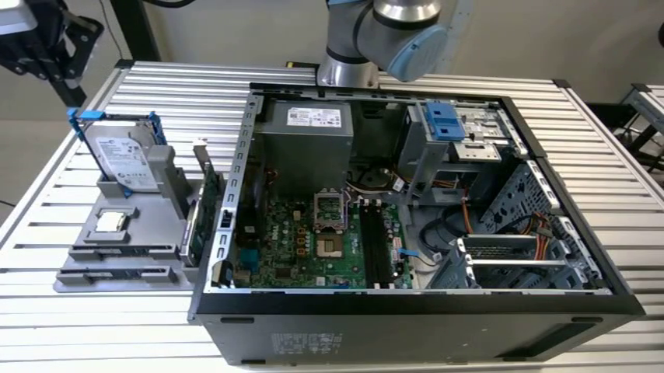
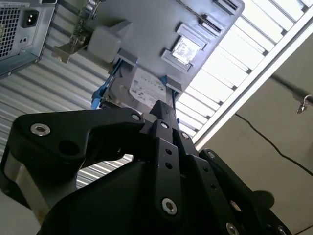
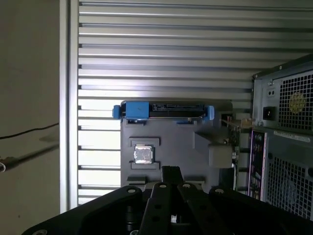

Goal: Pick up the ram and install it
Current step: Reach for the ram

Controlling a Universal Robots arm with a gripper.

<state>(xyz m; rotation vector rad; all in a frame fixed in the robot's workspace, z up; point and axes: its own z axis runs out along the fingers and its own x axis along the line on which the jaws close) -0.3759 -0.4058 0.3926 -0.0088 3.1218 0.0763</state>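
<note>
Ram (image 1: 123, 250) seems to be the dark strip sitting edge-up in the gray holder (image 1: 78, 268), near the table's front edge on the exterior view's left, just beside the open case (image 1: 415, 330). Nothing's picked yet, so I'd call this the approach. A grab would need the jaws opened and squared to that thin edge. Further back, the gripper (image 3: 170, 171) hangs high over the holder, tilted down at it, jaws pinched together on nothing.
</note>
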